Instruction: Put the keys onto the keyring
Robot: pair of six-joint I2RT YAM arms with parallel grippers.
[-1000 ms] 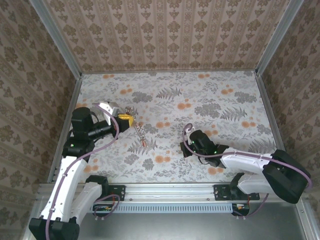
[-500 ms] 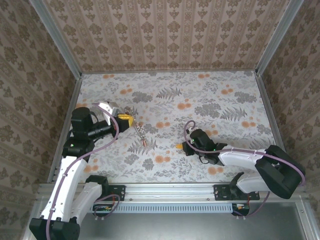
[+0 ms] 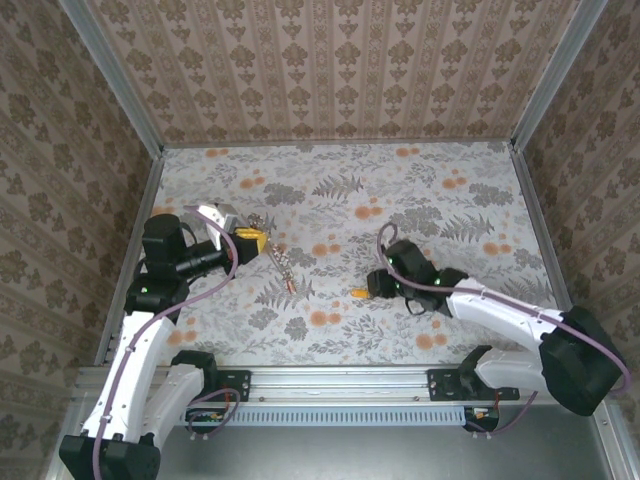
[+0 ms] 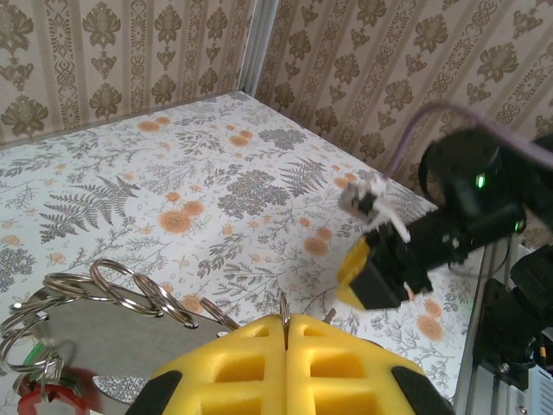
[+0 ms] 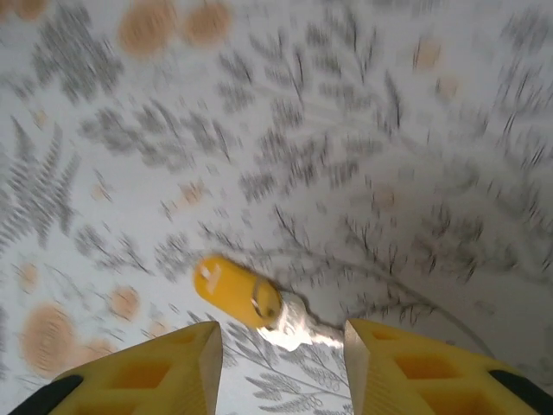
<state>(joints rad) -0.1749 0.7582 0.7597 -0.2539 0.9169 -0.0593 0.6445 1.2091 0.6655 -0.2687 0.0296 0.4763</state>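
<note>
My left gripper is shut on the keyring, whose thin metal edge stands up between the yellow pads. A bunch of rings hangs from it above the table. Several small rings and a red tag hang just left of the pads. A key with an orange-yellow tag lies flat on the table, its metal blade pointing toward my right gripper. That gripper stands open just behind the key, touching nothing. From above, the key sits just left of the right gripper.
The floral table is walled by patterned panels on three sides, with a metal rail along the near edge. In the left wrist view the right gripper hangs low over the table ahead.
My right gripper has opened and let go of the orange-yellow tagged key, which now lies on the table. The right arm drew back to the right. The left arm has not moved.
</note>
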